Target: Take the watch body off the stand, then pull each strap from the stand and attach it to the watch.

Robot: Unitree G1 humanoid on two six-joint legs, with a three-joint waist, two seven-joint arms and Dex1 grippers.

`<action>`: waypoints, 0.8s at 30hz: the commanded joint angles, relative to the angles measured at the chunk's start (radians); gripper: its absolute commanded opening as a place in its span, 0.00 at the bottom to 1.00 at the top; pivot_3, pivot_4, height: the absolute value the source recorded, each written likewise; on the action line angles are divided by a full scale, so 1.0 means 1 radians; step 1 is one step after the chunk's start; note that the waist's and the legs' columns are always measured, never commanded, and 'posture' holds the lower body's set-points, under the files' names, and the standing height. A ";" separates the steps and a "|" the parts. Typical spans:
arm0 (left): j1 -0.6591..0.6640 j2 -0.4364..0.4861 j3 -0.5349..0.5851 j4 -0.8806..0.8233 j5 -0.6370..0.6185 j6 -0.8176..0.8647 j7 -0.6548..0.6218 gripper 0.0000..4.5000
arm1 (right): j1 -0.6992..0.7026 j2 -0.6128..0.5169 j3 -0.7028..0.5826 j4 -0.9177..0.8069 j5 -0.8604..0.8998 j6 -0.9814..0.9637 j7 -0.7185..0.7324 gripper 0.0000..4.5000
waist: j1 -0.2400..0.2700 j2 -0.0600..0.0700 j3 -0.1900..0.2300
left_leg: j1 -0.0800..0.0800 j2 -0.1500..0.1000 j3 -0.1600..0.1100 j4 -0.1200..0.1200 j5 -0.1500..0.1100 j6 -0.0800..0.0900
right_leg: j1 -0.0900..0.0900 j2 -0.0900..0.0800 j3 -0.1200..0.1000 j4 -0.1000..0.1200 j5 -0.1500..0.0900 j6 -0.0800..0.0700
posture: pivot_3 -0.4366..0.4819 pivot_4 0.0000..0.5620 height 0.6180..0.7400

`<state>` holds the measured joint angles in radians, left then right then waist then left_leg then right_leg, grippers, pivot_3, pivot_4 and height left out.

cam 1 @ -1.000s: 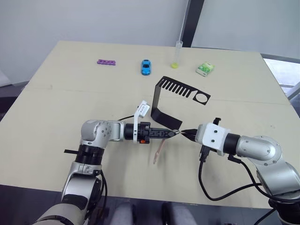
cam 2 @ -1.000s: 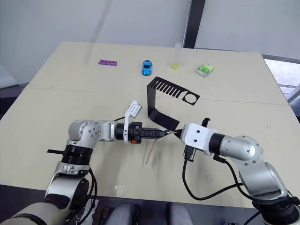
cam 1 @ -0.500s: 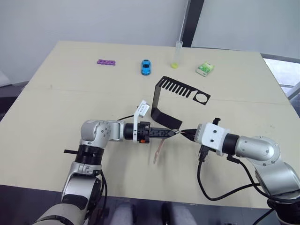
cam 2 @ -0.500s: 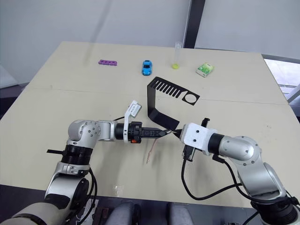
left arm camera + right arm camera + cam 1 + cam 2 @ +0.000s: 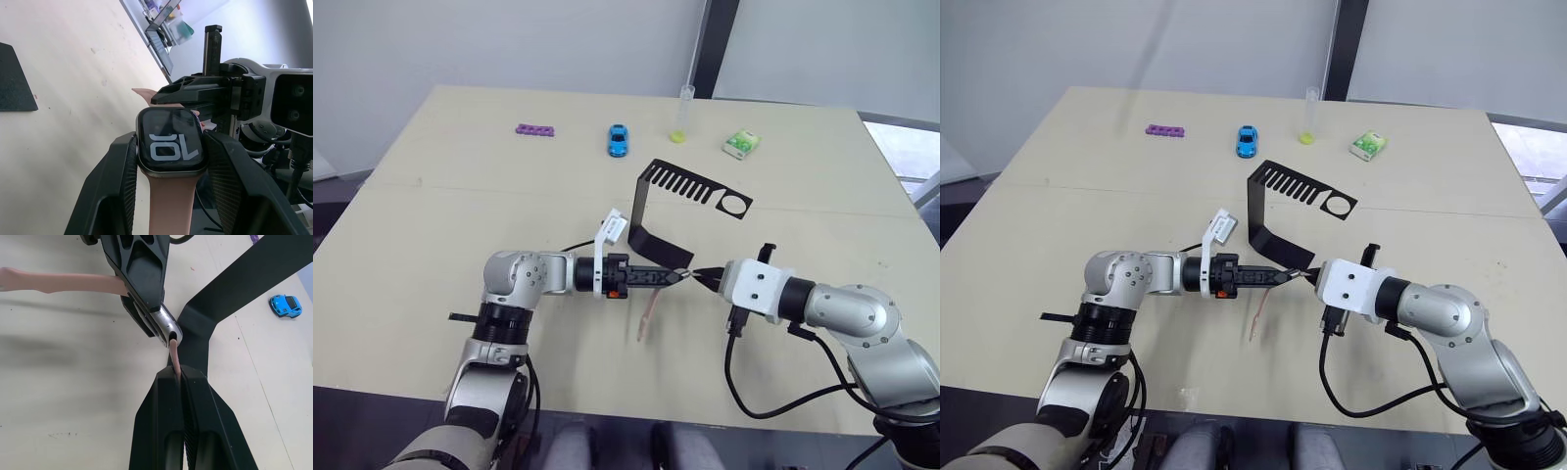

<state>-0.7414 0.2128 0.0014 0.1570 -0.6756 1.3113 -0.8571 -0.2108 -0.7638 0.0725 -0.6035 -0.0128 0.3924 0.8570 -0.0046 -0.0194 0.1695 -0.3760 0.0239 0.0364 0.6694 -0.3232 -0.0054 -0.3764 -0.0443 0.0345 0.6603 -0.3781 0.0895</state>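
Note:
My left gripper (image 5: 671,278) is shut on the watch body (image 5: 169,147), a dark squarish case with a lit screen, held well above the table in front of the stand's foot. One pale pink strap (image 5: 645,315) is attached to the case and sticks out toward the near side, clear of the table. Facing it from the right, my right gripper (image 5: 698,277) is shut on the other strap (image 5: 175,357), whose free end touches the case's far edge. The black stand (image 5: 690,186) is upright behind both grippers, its slotted arm and ring bare.
Along the far side of the table lie a purple bar with holes (image 5: 536,129), a blue toy car (image 5: 619,139), a clear tube with yellow liquid (image 5: 683,113) and a green-and-white packet (image 5: 742,144). A black cable (image 5: 744,382) loops under my right wrist.

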 commanded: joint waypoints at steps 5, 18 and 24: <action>-0.029 -0.041 -0.018 -0.043 -0.057 0.011 -0.010 0.35 | -0.009 0.003 0.003 -0.040 -0.021 -0.035 -0.031 0.00 | 0.000 0.000 0.000 | 0.000 0.000 0.000 0.000 0.000 0.000 | 0.000 0.000 0.000 0.000 0.000 0.000 | 0.48 0.27 1.00; -0.044 -0.046 -0.013 -0.025 -0.053 0.002 -0.004 0.35 | 0.000 0.029 -0.008 -0.055 0.013 0.014 -0.024 0.00 | 0.000 0.000 0.000 | 0.000 0.000 0.000 0.000 0.000 0.000 | 0.000 0.000 0.000 0.000 0.000 0.000 | 0.48 0.27 1.00; -0.047 -0.049 -0.013 -0.025 -0.055 0.004 -0.005 0.35 | -0.008 0.034 -0.015 -0.062 0.026 0.039 -0.023 0.00 | 0.001 0.000 0.000 | 0.000 0.000 0.000 0.000 0.000 0.000 | 0.000 0.000 0.000 0.000 0.000 0.000 | 0.48 0.27 1.00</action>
<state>-0.7612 0.2009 0.0047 0.1644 -0.6756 1.3093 -0.8417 -0.2073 -0.7360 0.0656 -0.6107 -0.0095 0.4405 0.8523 -0.0040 -0.0194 0.1695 -0.3760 0.0238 0.0364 0.6693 -0.3232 -0.0054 -0.3764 -0.0443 0.0345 0.6603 -0.3781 0.0895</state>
